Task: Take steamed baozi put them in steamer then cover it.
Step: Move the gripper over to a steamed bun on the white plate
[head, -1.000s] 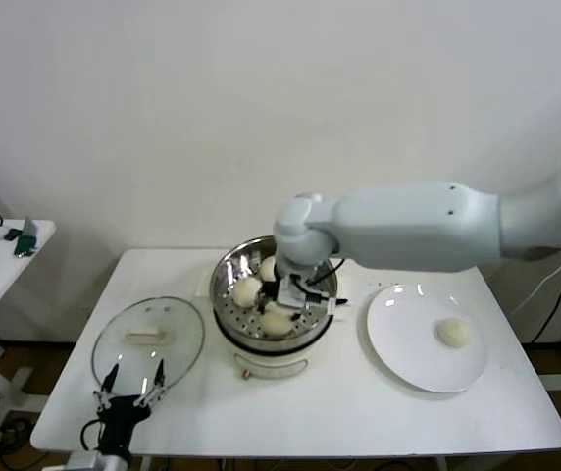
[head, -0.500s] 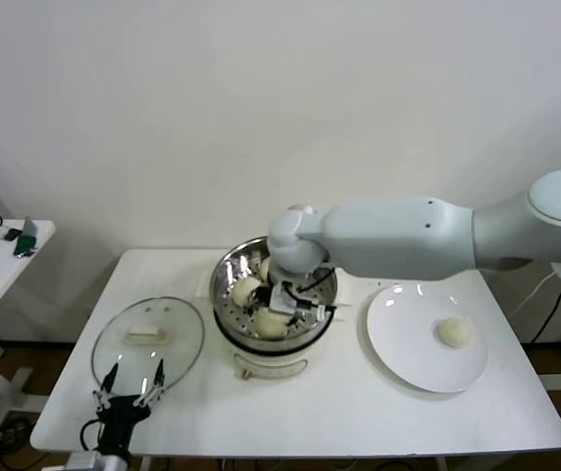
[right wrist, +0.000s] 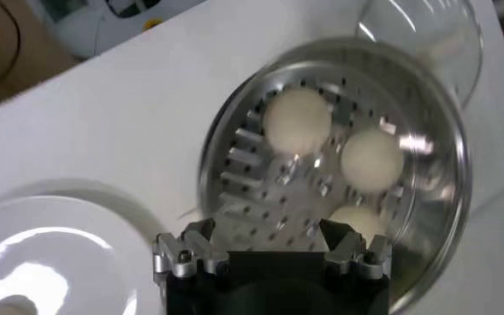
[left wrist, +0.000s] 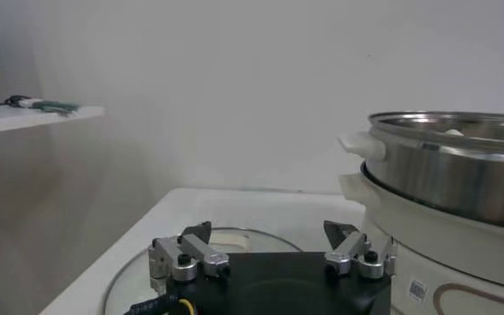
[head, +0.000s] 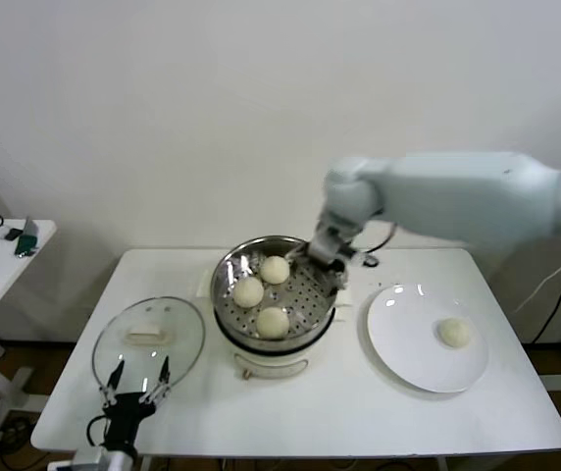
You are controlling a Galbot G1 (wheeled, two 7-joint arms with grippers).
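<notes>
A white table [head: 339,412] carries everything. The steamer [head: 274,287] stands near the middle of it, toward the back edge, with three buns [head: 273,321] lying on its perforated floor, close together but apart. The fourth bun [head: 454,333] sits alone on a white plate [head: 408,353] toward the table's right edge, well apart from the steamer. The glass lid [head: 149,339] lies flat toward the left edge, handle up, just beside the steamer's base.

The right gripper [head: 331,253] hangs above the steamer's right rim, its fingers spread wide and holding nothing; in the right wrist view its fingers [right wrist: 183,255] frame the steamer floor and buns below. The right arm crosses over the table's back right corner, above the plate's far side.

The left gripper [head: 136,385] waits at the front left edge, over the near rim of the lid, fingers apart and empty.

A small side table [head: 1,257] with a few items stands off to the left.
</notes>
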